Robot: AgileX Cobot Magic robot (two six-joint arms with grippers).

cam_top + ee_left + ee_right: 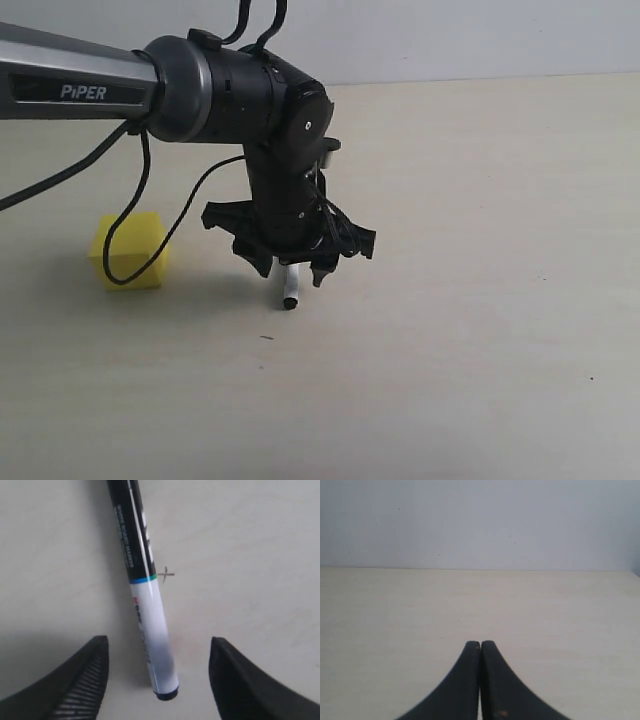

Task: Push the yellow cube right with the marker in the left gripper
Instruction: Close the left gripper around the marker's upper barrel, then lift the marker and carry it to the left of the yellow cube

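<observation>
The table (480,300) is pale and plain, with a light wall (480,520) behind it. A black cable (188,200) droops from the left arm (80,85) and, in the exterior view, loops across the front of the cube (128,250). Whether it touches the cube cannot be told. A small cross-shaped mark (167,573) sits on the table just beside the marker (144,587).

The left end effector (292,272) hangs low over the table with its fingers (85,680) spread apart. The marker (290,290) lies between them, with a gap on each side, so nothing grips it. Its white half sits between the fingertips and its black half points away from the wrist.

The cube rests on the table to the left of this end effector in the exterior view, well apart from it, with bare table between them. The marker is under the end effector, not beside the cube.

The right end effector (480,647) is closed on nothing, its fingers pressed together above bare table.
</observation>
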